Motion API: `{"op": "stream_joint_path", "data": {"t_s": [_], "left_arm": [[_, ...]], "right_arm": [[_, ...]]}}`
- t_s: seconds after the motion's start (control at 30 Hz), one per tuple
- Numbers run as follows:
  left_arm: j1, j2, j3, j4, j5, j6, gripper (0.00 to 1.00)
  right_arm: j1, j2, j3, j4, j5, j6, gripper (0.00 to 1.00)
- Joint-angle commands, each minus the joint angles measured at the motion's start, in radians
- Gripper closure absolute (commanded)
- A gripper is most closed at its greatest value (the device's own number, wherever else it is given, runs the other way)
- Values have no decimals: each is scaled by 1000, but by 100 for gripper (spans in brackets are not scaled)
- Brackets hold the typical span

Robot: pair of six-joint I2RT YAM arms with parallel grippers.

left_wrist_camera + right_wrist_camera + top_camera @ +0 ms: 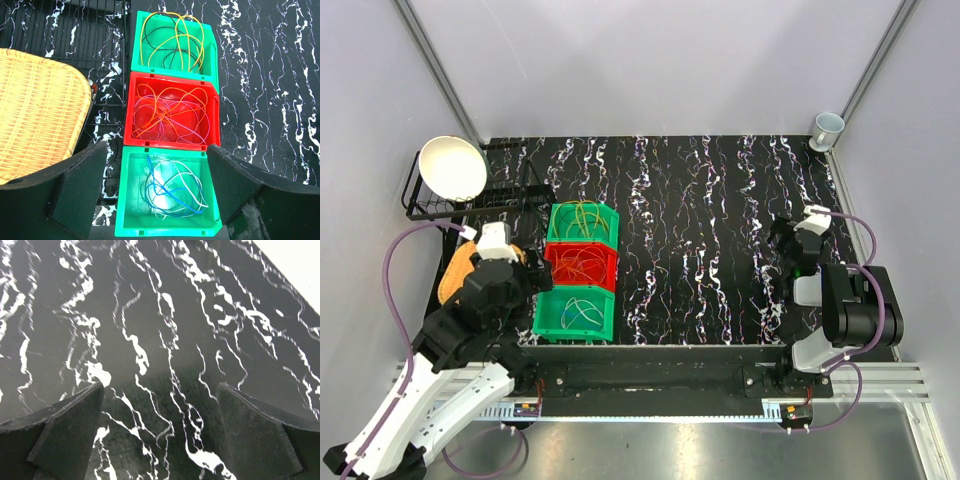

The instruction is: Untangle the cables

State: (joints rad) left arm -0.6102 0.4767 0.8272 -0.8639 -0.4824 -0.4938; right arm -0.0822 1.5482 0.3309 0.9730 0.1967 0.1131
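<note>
three plastic bins (pixel 549 266) in a row on the tabletop (pixel 720 250), with cables (pixel 170 117) in each
the far green bin (pixel 212 45) keeps yellow and dark loops, the red bin (pixel 213 120) in the middle orange and pink ones, the near green bin (pixel 131 200) blue and white ones. the left tool (pixel 156 148) hangs spread above it. the right tool (pixel 159 386) is spread also, over the tabletop well apart from the bins.

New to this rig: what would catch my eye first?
Three bright bins in a row on the left: far green bin with yellow cables, red bin with orange cables, near green bin with blue cables. The left hand hangs open by them; the right hand, open, over marbled tabletop.
</note>
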Motion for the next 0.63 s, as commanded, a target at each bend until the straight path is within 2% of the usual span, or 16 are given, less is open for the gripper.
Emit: {"op": "stream_joint_path", "data": {"t_s": [0.0, 0.17, 0.27, 0.6], "left_arm": [[1, 23, 6, 32, -1, 15, 16], [3, 19, 6, 34, -5, 15, 16], [3, 22, 6, 34, -10, 15, 16], [4, 33, 7, 32, -15, 15, 16]], "right_arm": [[-2, -8, 22, 103, -25, 7, 0], [-2, 1, 16, 122, -88, -22, 0], [-2, 3, 48, 58, -227, -81, 0], [-2, 4, 43, 69, -226, -69, 0]]}}
